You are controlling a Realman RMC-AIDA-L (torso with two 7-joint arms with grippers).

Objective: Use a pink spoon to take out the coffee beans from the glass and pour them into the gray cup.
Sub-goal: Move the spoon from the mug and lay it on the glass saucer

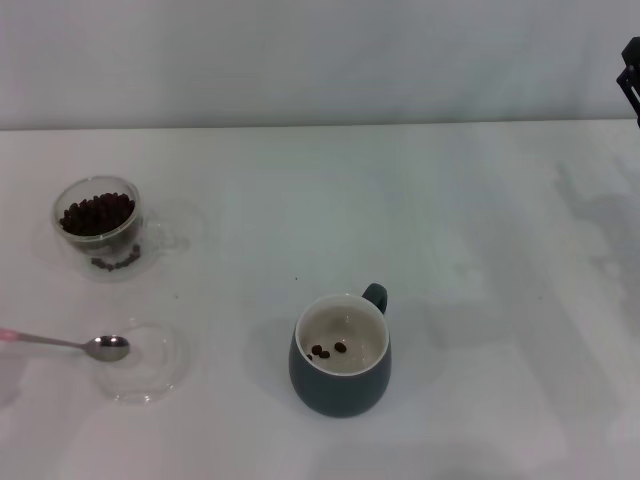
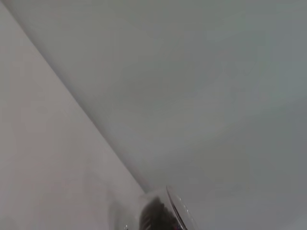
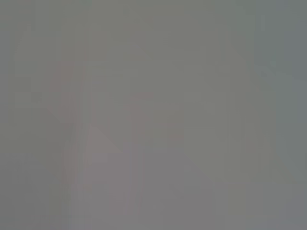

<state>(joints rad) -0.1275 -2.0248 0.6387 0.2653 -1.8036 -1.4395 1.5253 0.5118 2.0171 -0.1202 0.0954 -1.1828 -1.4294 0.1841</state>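
With three beans (image 1: 330,350) already in the cup (image 1: 340,372), the spoon (image 1: 70,343) is over the dish (image 1: 165,370). Grippers' states: cannot tell.

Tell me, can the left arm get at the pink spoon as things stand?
Probably yes. The pink spoon is on the robot's left, bowl over the clear dish, handle pointing off the left edge, nothing over it. The left gripper is out of the head view, so whether it already holds the handle is unknown.
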